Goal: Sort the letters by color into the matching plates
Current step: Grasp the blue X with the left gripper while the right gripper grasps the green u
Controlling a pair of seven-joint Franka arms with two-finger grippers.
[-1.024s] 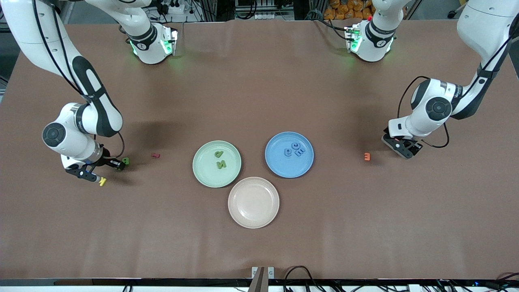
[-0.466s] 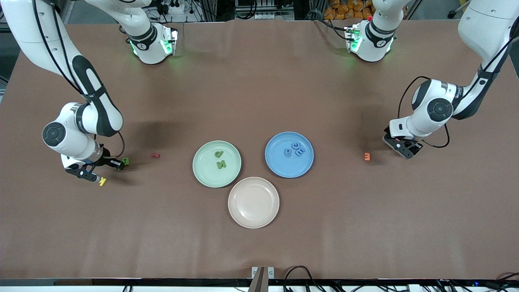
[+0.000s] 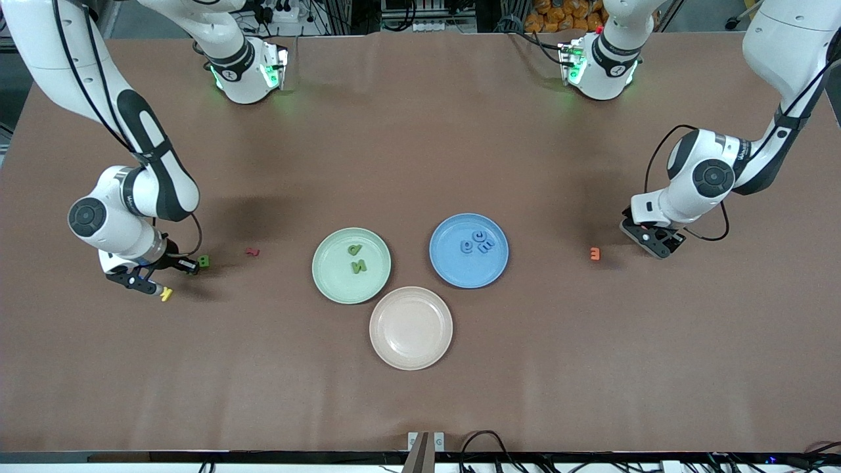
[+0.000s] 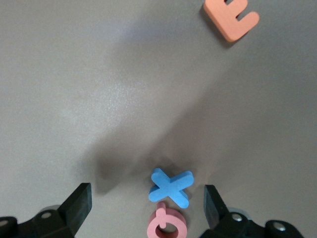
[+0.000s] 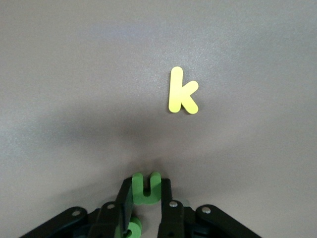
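Brown table (image 3: 420,164): right gripper (image 5: 145,198) is bent low, clamped on green letter (image 5: 146,187) beside yellow letter (image 5: 181,92); left gripper (image 4: 147,203) is held wide over blue letter (image 4: 171,185).

A brown worktop (image 3: 420,164) carries three plates grouped near its middle: a green plate (image 3: 334,274), a blue plate (image 3: 453,269) beside it toward the left arm's end, and a beige plate (image 3: 410,328) nearer the front camera, between the two. Toward the right arm's end lie a dark red letter (image 3: 251,251), a green letter (image 3: 204,261) and a yellow letter (image 3: 166,294). Toward the left arm's end lie an orange letter (image 3: 594,253) and, in the left wrist view, a blue X (image 4: 171,187) touching a pink letter (image 4: 167,226).
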